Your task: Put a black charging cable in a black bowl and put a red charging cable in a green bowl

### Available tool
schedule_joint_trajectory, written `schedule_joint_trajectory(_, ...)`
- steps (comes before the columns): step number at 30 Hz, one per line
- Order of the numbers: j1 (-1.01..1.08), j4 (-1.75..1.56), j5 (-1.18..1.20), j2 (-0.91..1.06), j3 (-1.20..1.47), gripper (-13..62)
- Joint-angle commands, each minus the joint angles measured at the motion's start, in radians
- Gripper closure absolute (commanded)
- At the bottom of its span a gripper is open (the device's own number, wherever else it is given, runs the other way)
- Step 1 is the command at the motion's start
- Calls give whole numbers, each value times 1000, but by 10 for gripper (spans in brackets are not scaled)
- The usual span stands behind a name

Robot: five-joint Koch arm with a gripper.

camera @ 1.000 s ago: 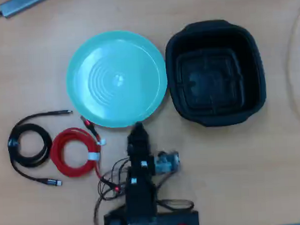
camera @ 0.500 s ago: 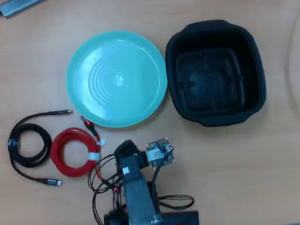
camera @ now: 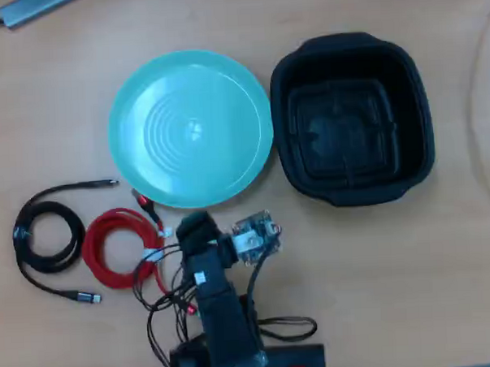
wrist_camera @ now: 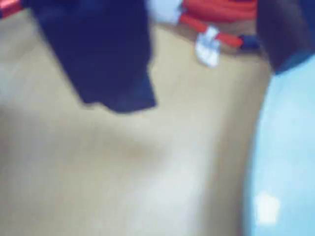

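In the overhead view the red charging cable (camera: pixel 118 247) lies coiled on the wooden table, below and left of the green bowl (camera: pixel 190 129). The black charging cable (camera: pixel 48 235) is coiled further left. The black bowl (camera: pixel 352 118) stands empty to the right of the green bowl. My gripper (camera: pixel 194 228) hovers just right of the red coil, near the green bowl's lower rim. In the blurred wrist view the two dark fingers (wrist_camera: pixel 103 59) stand apart with bare table between them, so the gripper (wrist_camera: pixel 202 83) is open and empty. The red charging cable (wrist_camera: pixel 221 10) and its white tie show at the top, the green bowl (wrist_camera: pixel 290 157) at the right.
A grey adapter (camera: pixel 34 7) with its lead lies at the table's far left corner. The arm's base (camera: pixel 245 362) and loose wires (camera: pixel 173 296) sit at the bottom edge. A small circuit board (camera: pixel 255 238) rides beside the gripper.
The arm has swung left from the centre towards the red coil, and its wrist has turned. Cables and bowls have not moved.
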Motion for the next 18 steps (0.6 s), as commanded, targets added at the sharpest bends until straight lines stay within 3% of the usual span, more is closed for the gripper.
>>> schedule_joint_trajectory(1,-26,72,11,100,-95,250)
schedule_joint_trajectory(8,-86,164,43,98,-212,250)
schedule_joint_trajectory(18,-465,146,49,29,-305,251)
